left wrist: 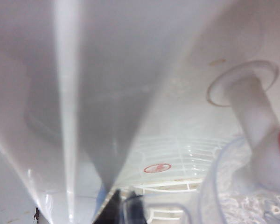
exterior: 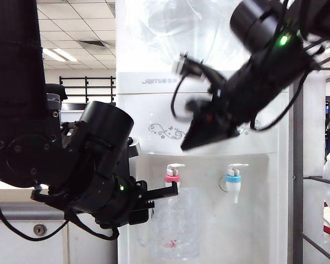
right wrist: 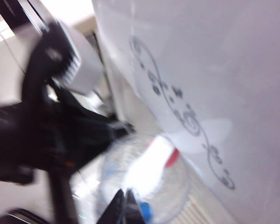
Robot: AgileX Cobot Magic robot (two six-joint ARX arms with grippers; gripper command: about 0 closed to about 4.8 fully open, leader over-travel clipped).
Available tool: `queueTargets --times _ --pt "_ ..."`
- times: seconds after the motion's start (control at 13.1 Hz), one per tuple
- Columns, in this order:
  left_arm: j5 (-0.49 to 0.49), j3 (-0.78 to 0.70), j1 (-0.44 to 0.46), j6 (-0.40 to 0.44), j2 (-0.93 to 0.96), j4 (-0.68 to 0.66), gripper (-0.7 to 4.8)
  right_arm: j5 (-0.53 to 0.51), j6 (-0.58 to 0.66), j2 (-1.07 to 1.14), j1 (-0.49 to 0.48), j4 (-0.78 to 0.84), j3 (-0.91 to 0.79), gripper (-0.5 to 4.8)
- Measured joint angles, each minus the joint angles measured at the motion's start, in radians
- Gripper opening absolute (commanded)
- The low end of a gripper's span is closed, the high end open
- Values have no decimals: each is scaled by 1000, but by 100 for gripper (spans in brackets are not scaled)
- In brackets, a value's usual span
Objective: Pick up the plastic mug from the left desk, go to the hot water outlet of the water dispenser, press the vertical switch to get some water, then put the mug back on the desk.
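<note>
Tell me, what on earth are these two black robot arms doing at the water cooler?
The left gripper holds a clear, dimpled plastic mug under the white tap with the red-pink collar on the tall white water dispenser. The right gripper, jaws shut and empty, hangs blurred in front of the dispenser, above that tap's small white lever and not touching it. The blue-collared tap beside it is left alone.

I see the tall white water dispenser (exterior: 209,110) as smooth, glossy plastic with grey printed scrolls. Under its red-collared white plastic tap (exterior: 172,175) hangs the clear dimpled plastic mug (exterior: 176,225), shiny and rippled. My left gripper (exterior: 168,192) and right gripper (right wrist: 125,205) look matt black. A round metal keyhole (exterior: 39,229) glints left of the dispenser.
</note>
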Motion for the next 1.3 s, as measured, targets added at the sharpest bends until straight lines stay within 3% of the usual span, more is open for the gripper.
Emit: queueTargets --times 1.3 --pt "-3 0 0 0 0 0 -5 37 -36 156 7 150 0 -1"
